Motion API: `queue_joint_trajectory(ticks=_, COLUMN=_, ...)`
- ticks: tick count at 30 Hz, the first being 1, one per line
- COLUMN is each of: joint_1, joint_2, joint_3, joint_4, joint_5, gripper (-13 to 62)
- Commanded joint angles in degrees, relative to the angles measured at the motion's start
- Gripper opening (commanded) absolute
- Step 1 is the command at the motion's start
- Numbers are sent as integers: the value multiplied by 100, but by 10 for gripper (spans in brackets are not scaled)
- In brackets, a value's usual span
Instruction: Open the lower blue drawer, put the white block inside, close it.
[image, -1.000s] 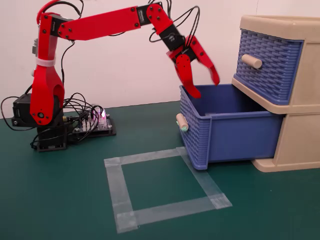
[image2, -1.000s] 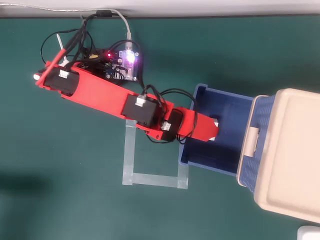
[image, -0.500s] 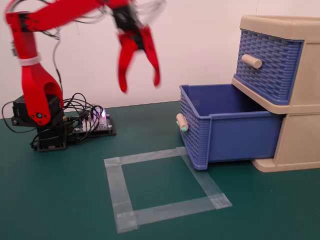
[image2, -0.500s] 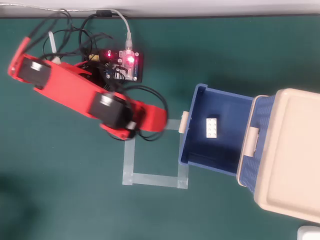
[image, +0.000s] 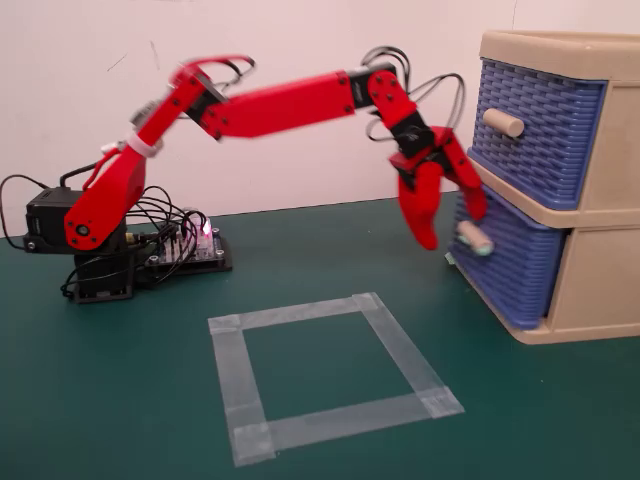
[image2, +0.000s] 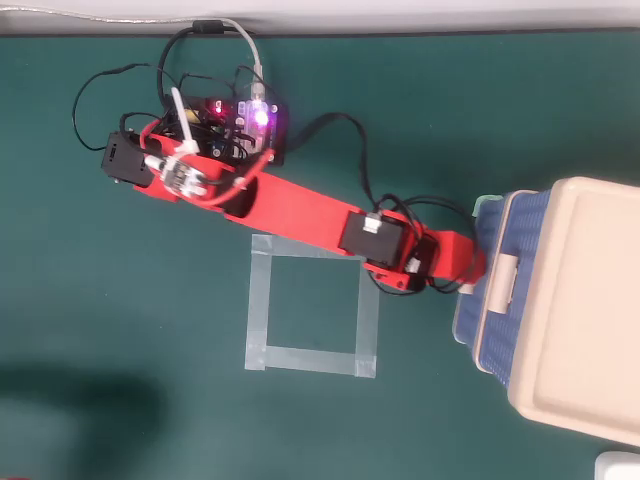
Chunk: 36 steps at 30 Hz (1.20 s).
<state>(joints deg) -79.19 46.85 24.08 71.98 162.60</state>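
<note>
My red gripper (image: 455, 232) is open at the front of the lower blue drawer (image: 515, 270) of the beige cabinet (image: 600, 270). One finger (image: 425, 215) hangs left of the drawer's green-ended knob (image: 473, 240); the other finger sits just above the knob. The drawer stands out a little from the cabinet front. In the overhead view the gripper (image2: 468, 285) meets the blue drawer edge (image2: 470, 325). The white block is not in view.
The upper blue drawer (image: 535, 130) with a plain beige knob (image: 503, 122) is above the gripper. A grey tape square (image: 330, 375) marks the green mat. The arm's base and wiring (image: 120, 245) are at the left. A white thing (image2: 618, 467) is cut off by the overhead view's corner.
</note>
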Motion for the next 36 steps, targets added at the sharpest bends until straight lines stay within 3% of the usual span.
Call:
queue_joint_trajectory(ticks=1, joint_1=-149, joint_2=-141, joint_3=-545, joint_4=-158, joint_5=-18, gripper=342)
queue_joint_trajectory(ticks=6, joint_1=-105, joint_2=-114, joint_3=-1037, joint_4=483, joint_5=0, gripper=345)
queue_joint_trajectory(ticks=11, joint_1=747, joint_2=1687, joint_3=-976, joint_4=3885, joint_5=-53, gripper=341)
queue_joint_trajectory(ticks=14, joint_1=1415, joint_2=2725, joint_3=-431, joint_4=4509, joint_5=-422, gripper=341)
queue_joint_trajectory(ticks=18, joint_1=2883, joint_2=4289, joint_3=1890, joint_4=4395, joint_5=-1890, gripper=340)
queue_joint_trajectory(ticks=22, joint_1=5660, joint_2=5177, joint_3=4298, joint_4=3946, joint_5=-5186, gripper=340)
queue_joint_trajectory(ticks=26, joint_1=7181, joint_2=5353, joint_3=6416, joint_4=3331, joint_5=-8095, gripper=340)
queue_joint_trajectory(ticks=29, joint_1=7321, joint_2=5722, joint_3=7875, joint_4=2733, joint_5=-8402, gripper=340)
queue_joint_trajectory(ticks=36, joint_1=7374, joint_2=8701, joint_3=11109, joint_4=2206, joint_5=-7646, gripper=340)
